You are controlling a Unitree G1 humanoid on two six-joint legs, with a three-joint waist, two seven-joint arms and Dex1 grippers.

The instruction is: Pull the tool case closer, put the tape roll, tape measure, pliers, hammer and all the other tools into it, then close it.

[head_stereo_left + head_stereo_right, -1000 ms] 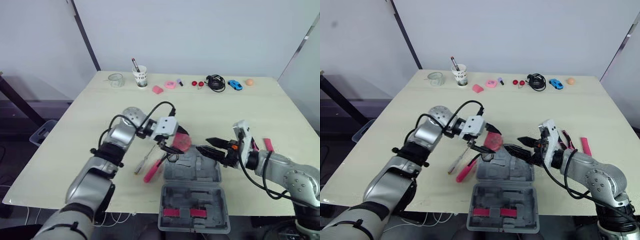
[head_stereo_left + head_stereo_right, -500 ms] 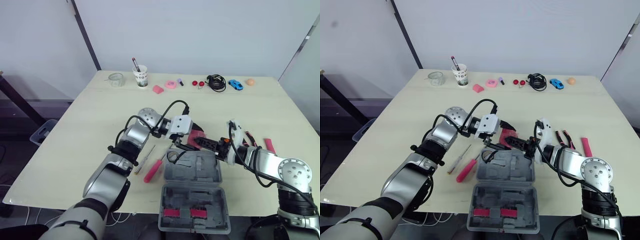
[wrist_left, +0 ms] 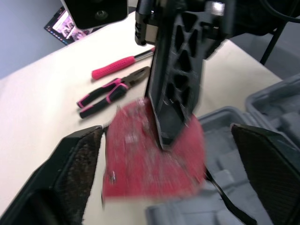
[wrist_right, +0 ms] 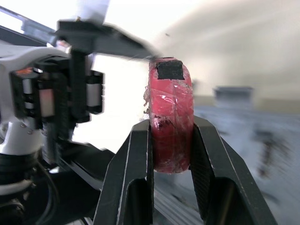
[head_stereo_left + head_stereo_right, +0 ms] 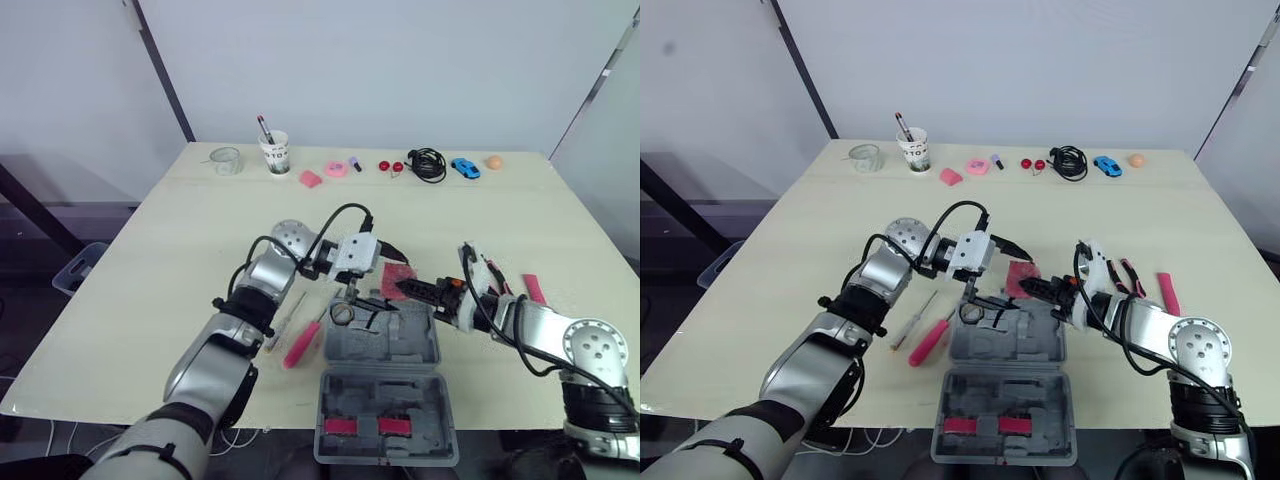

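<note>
Red tape measure held at the open tool case

The right pincer (image 5: 404,289) pinches the red tape measure (image 4: 170,117) edge-on at frame centre, just past the grey tool case (image 5: 428,352); the left pincer (image 3: 166,133) is spread wide around it. A pink screwdriver (image 5: 299,346) lies on the desk (image 5: 190,230) left of the case
</note>
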